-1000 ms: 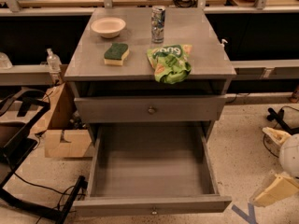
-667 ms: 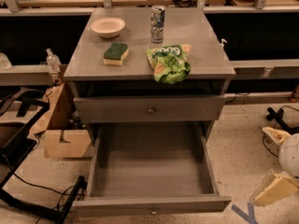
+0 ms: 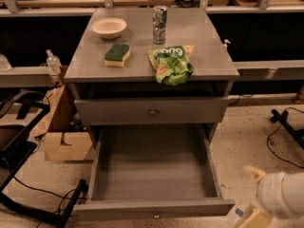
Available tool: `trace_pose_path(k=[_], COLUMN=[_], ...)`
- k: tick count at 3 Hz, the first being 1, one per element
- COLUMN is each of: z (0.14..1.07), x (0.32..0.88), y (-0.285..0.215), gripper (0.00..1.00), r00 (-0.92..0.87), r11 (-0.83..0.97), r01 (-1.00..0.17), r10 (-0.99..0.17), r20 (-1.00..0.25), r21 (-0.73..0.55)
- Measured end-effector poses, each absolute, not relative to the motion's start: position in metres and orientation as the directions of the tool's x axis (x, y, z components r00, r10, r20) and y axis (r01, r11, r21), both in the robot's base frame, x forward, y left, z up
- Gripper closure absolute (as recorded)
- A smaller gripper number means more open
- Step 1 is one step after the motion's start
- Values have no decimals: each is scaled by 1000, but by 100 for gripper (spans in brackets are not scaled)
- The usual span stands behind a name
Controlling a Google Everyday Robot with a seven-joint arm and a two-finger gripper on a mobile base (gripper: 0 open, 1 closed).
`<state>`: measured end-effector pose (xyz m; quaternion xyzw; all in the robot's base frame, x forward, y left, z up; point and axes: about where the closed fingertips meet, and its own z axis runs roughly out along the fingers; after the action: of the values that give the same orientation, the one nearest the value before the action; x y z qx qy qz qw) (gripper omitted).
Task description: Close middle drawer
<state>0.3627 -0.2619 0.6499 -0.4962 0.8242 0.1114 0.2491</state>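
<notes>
The middle drawer (image 3: 154, 208) is a grey wooden box pulled far out of the grey cabinet (image 3: 85, 70). It is empty inside, and its low front with a small round knob is nearest the camera. Above it is another grey drawer front (image 3: 118, 110) with a like knob, about flush with the cabinet. My gripper (image 3: 259, 196), white and yellowish, is at the bottom right. It is just to the right of the open drawer's front corner and does not touch it.
On the cabinet top are a white bowl (image 3: 109, 27), a green and yellow sponge (image 3: 117, 54), a drink can (image 3: 159, 18) and a green chip bag (image 3: 172, 63). A cardboard box (image 3: 61, 127) and black frames stand at the left. Cables lie on the floor at the right.
My gripper has moved down and a little left, toward the open drawer's front right corner. The drawer and the things on the cabinet have not moved.
</notes>
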Motion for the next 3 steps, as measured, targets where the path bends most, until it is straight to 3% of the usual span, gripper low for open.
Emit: trace_pose_path(k=[3], z=[439], x=[307], y=[-238], gripper=[71], r00=[-482], r11=[501], r01=[-853], r10=[-646], r20=[-591], r21=[148])
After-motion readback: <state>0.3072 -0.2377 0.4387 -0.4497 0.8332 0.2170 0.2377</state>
